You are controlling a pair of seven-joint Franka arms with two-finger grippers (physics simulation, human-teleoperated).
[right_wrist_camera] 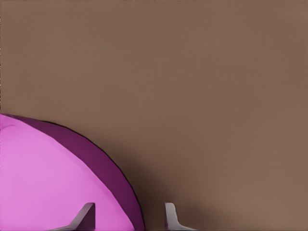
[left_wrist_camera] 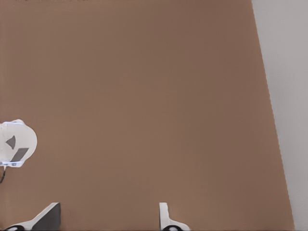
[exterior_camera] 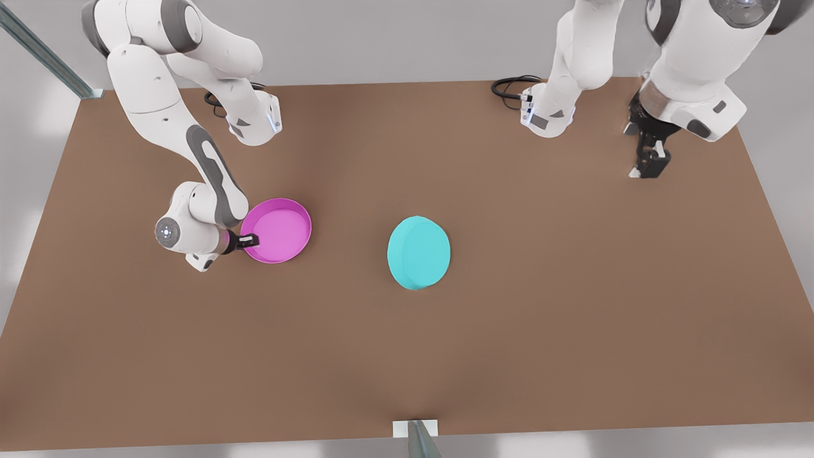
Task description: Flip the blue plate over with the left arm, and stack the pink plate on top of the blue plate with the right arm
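Left pincer (left_wrist_camera: 109, 217) fingertips apart, bare brown table (left_wrist_camera: 144, 96), white arm base (left_wrist_camera: 17, 143) beside

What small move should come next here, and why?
Probably closing the right end effector on the pink plate. Its open fingers straddle the plate's rim in the right wrist view, one inside the dish and one outside. The blue plate is still tilted mid-table, apart from the pink one. The left end effector waits near the table's far corner.

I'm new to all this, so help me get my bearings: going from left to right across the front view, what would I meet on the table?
Right gripper → pink plate → blue plate → left gripper.
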